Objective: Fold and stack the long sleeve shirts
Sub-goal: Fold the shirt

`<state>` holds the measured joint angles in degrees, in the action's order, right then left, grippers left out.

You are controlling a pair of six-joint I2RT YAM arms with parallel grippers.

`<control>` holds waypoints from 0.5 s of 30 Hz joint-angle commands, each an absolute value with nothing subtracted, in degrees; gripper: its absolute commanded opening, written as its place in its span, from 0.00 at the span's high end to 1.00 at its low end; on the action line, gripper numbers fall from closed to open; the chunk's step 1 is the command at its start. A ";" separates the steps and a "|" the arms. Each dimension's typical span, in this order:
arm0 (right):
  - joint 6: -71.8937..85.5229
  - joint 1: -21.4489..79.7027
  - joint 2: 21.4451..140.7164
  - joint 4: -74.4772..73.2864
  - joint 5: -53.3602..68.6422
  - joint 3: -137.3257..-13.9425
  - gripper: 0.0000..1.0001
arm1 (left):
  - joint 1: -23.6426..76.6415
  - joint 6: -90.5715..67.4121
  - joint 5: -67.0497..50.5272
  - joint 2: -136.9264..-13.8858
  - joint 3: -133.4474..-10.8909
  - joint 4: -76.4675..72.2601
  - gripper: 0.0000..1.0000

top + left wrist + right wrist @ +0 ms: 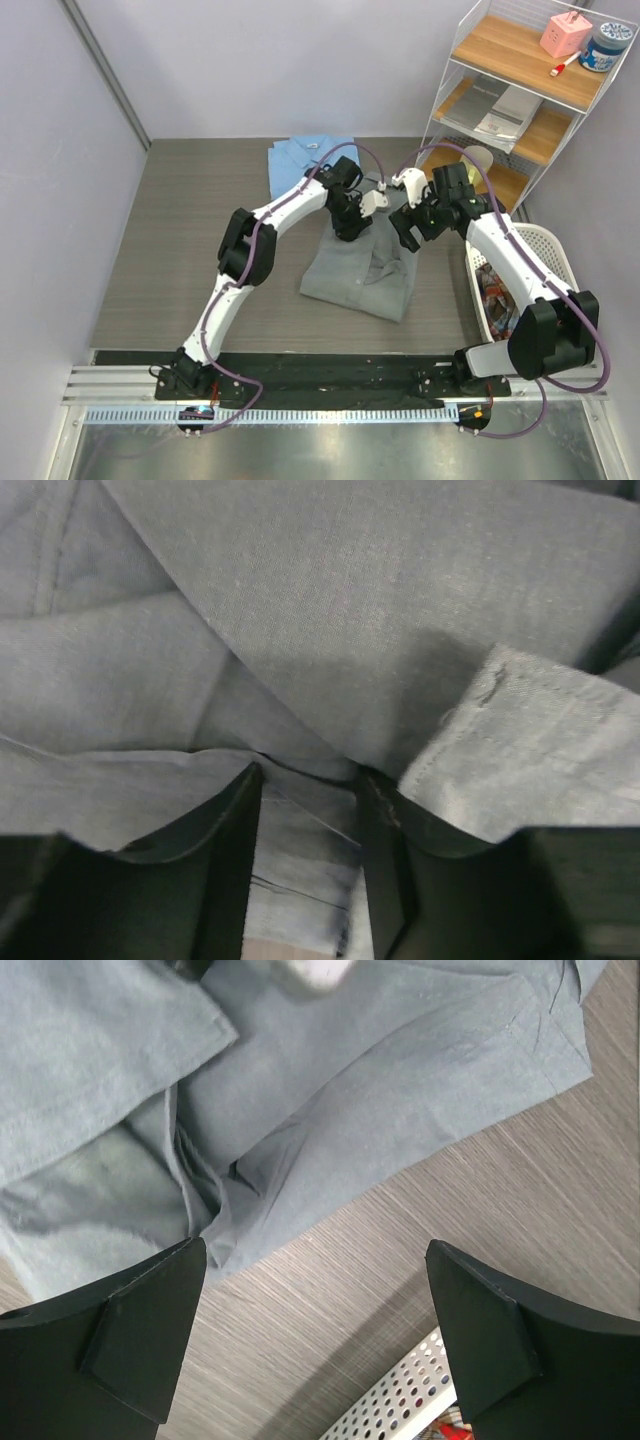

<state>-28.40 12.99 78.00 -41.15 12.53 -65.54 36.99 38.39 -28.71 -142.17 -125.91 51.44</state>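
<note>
Top external view: the plain grey collared cloth shirt (360,275) lay half-folded and rumpled right under the left gripper (350,228). Its fingers (235,865) sat parted on the cloth, pinching nothing as far as I could see. The right gripper (412,232) hung spread wide and empty just off the shirt's edge. The folded light blue cloth shirt (300,160) sat beyond both sets of fingers. Honestly, I'd flatten those bunched layers before the next fold. No readable labels or writing anywhere.
</note>
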 commanded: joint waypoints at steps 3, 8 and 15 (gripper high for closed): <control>-23.91 13.01 80.15 -43.94 12.74 -70.75 0.02 | 37.26 34.54 -26.81 -134.07 -113.95 59.86 0.61; -22.77 13.10 80.86 -45.79 16.42 -71.28 0.01 | 37.79 30.16 -27.50 -122.62 -91.25 56.34 0.63; -20.48 15.99 83.67 -45.35 21.96 -71.81 0.02 | 36.30 26.89 -30.06 -110.40 -76.47 54.58 0.62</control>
